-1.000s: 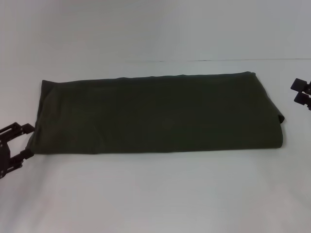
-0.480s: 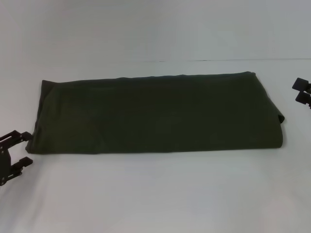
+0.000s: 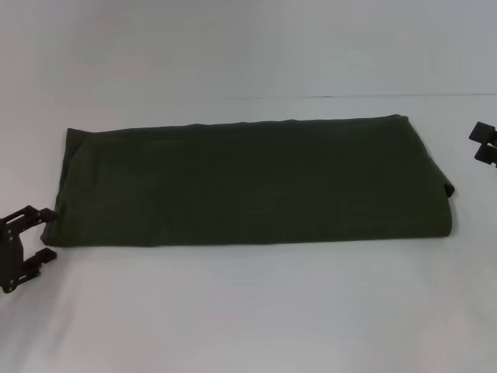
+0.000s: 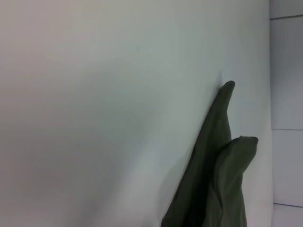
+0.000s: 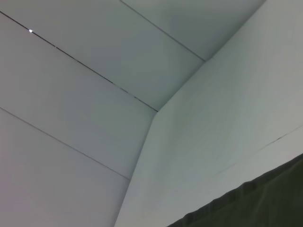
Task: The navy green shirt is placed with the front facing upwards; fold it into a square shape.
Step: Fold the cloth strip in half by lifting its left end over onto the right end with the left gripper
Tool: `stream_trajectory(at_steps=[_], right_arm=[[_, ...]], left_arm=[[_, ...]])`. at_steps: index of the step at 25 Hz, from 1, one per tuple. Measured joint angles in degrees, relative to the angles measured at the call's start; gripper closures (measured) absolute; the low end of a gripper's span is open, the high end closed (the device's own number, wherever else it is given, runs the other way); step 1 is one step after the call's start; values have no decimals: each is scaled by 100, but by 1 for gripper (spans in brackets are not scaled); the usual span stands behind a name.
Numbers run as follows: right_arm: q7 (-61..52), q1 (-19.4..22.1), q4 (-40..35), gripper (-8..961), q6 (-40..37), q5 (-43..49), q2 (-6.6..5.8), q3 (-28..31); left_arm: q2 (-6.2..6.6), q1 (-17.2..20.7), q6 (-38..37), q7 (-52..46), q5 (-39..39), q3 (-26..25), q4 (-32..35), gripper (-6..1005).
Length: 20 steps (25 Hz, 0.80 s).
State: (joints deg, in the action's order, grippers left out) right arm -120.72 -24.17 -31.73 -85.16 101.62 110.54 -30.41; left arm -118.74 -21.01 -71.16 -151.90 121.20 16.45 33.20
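The navy green shirt [image 3: 248,183] lies on the white tabletop [image 3: 248,311] as a long folded band. Our left tool [image 3: 45,235], released, sits at its left end; the right tool [image 3: 483,144] waits apart, grip unclear. Next, we judge, fold end over end.

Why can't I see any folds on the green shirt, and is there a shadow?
Head view: the navy green shirt is so dark its creases melt together; only a thin shadow edges it on the white table. Left wrist view: a soft shadow lies beside the cloth, and the folds show better.
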Motion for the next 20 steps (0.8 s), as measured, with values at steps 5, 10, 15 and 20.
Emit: stream_trajectory(at_steps=[5, 10, 15, 20], right_arm=[[-2, -10, 0, 189, 0, -5, -1, 0], [-10, -10, 0, 189, 0, -9, 0, 0], [-12, -18, 0, 189, 0, -11, 2, 5], [-8, -27, 0, 189, 0, -11, 2, 46]], left_arm=[[0, -64, 134, -10, 0, 4, -66, 268], [0, -118, 231, -45, 18, 7, -85, 273], [4, -212, 346, -79, 57, 32, -167, 279], [9, -351, 399, -11, 51, 150, -232, 285]])
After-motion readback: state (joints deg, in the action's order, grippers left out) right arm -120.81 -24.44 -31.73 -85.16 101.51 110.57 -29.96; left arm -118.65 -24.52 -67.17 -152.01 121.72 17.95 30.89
